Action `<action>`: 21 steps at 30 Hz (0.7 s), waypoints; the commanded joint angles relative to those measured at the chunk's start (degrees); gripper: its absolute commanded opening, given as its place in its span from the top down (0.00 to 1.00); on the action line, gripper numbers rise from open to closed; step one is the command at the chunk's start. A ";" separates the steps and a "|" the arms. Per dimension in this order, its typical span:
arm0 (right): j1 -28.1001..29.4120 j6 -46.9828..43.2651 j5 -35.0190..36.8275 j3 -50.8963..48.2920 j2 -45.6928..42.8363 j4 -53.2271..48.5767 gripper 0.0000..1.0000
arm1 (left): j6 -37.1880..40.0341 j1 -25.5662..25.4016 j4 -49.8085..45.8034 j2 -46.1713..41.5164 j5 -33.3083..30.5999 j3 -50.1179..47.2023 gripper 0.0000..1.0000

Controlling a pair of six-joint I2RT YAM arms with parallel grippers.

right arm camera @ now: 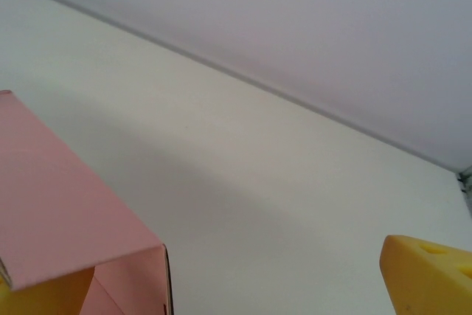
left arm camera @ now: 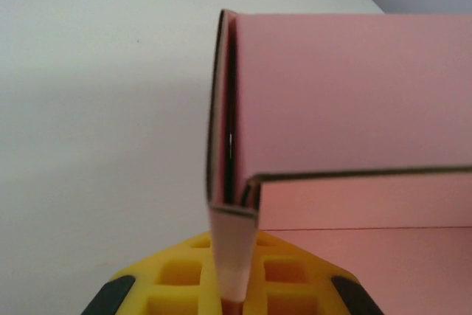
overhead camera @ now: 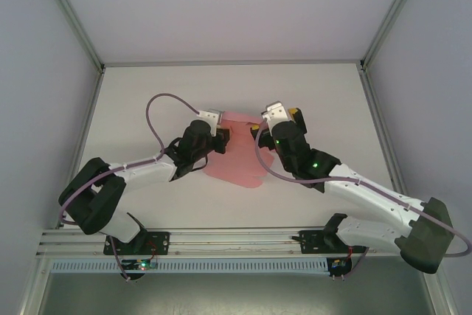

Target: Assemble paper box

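1. We see the white table (overhead camera: 147, 94) filling mid-frame;
2. the paper box (overhead camera: 240, 156) (pink, partly folded) sits at centre frame;
3. the left gripper (left arm camera: 234, 285) pinches one box flap;
4. the right gripper (right arm camera: 234, 285) gapes wide beside the box.

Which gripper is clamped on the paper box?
The left gripper, shut on a flap of the paper box; the right gripper has its fingers wide apart.

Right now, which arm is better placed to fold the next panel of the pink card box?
Right, probably: the right end effector is open beside the pink thin-card paper box. The left end effector is shut on one flap, anchoring it.
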 commanded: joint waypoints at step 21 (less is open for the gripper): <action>-14.12 13.51 -24.22 -9.61 -29.22 -16.83 0.02 | -7.31 1.26 -0.20 -9.20 -4.72 -0.16 1.00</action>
